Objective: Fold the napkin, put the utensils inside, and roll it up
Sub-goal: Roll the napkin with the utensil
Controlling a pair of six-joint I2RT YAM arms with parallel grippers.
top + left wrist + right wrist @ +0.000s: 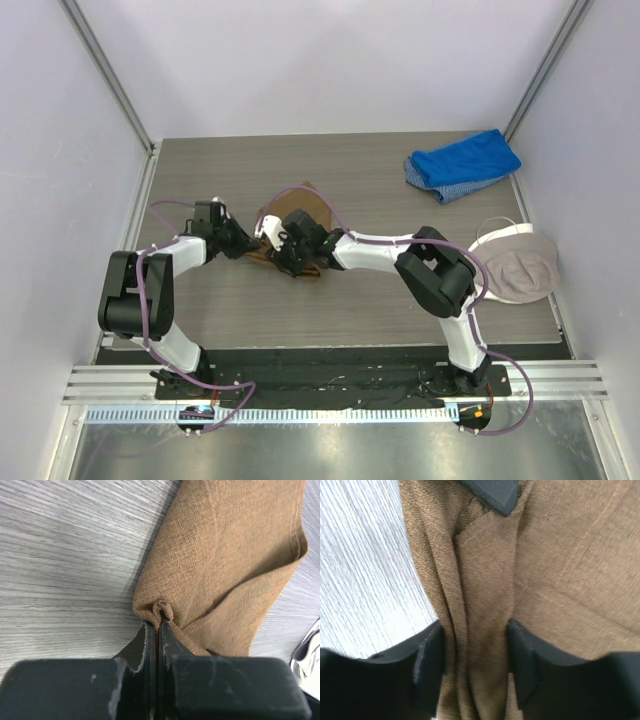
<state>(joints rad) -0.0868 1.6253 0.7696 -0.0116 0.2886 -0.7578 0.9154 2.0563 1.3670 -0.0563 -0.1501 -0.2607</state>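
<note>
Left tool is clamped tight on a little puckered bit of the napkin's edge. Right tool sits halfway open, straddling a bunched ridge of the same cloth, and I can't tell if it's actually squeezing it. Room-wise it's plain white walls around a grey wood-grain bench. The tan-brown napkin lies mid-bench between the two arms. A crumpled blue cloth sits at the far right corner, with a beige-and-white cap thing at the right edge.
</note>
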